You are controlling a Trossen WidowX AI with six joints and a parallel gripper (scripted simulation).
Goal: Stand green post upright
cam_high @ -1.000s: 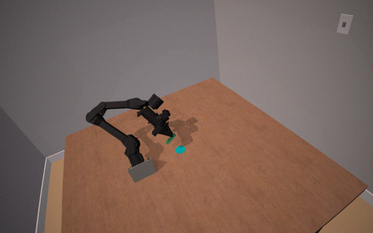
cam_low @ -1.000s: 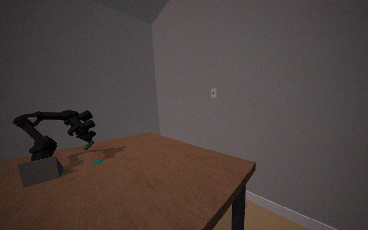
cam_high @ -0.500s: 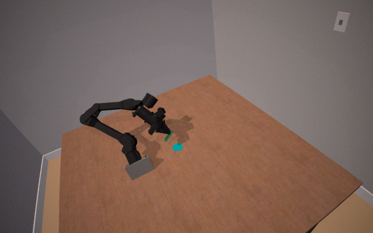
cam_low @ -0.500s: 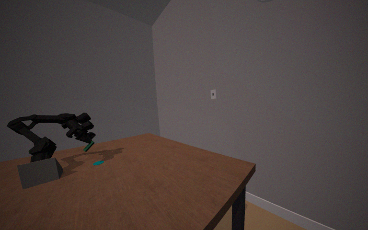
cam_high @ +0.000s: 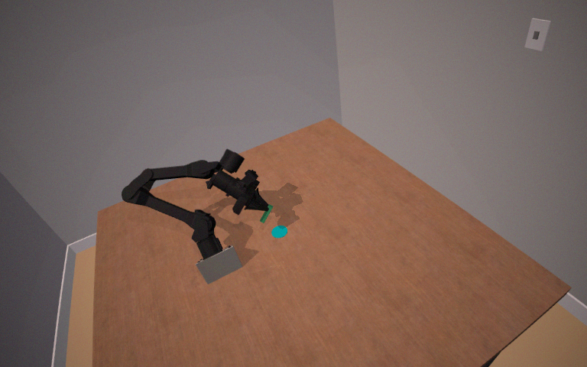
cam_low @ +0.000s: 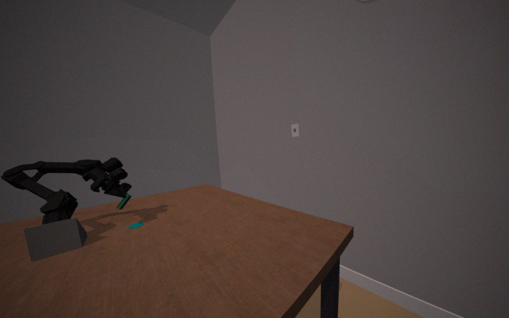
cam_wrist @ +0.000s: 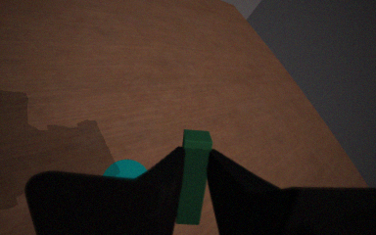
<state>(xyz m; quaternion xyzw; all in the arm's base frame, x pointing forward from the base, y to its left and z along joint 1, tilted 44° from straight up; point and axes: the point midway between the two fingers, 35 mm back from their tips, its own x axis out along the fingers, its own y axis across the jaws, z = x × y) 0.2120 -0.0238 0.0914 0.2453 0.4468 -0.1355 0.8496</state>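
Observation:
The green post (cam_high: 265, 215) (cam_low: 122, 203) (cam_wrist: 194, 178) is held in the air, tilted, with its lower end slanting back toward the arm's base side. My gripper (cam_high: 268, 209) (cam_low: 126, 195) (cam_wrist: 195, 154) is shut on the post near its upper end. The cyan circle (cam_high: 279, 232) (cam_low: 136, 225) (cam_wrist: 126, 168) lies flat on the table, below the post and a little to its right in the top and exterior views. In the wrist view the circle is left of the post and partly hidden by the left finger.
The wooden table (cam_high: 368, 259) (cam_low: 195, 254) (cam_wrist: 147, 73) carries the grey base block (cam_high: 219, 264) (cam_low: 54, 240) of the arm, to the left of the circle. The arm's shadow falls on the table behind the circle. Walls stand behind the table.

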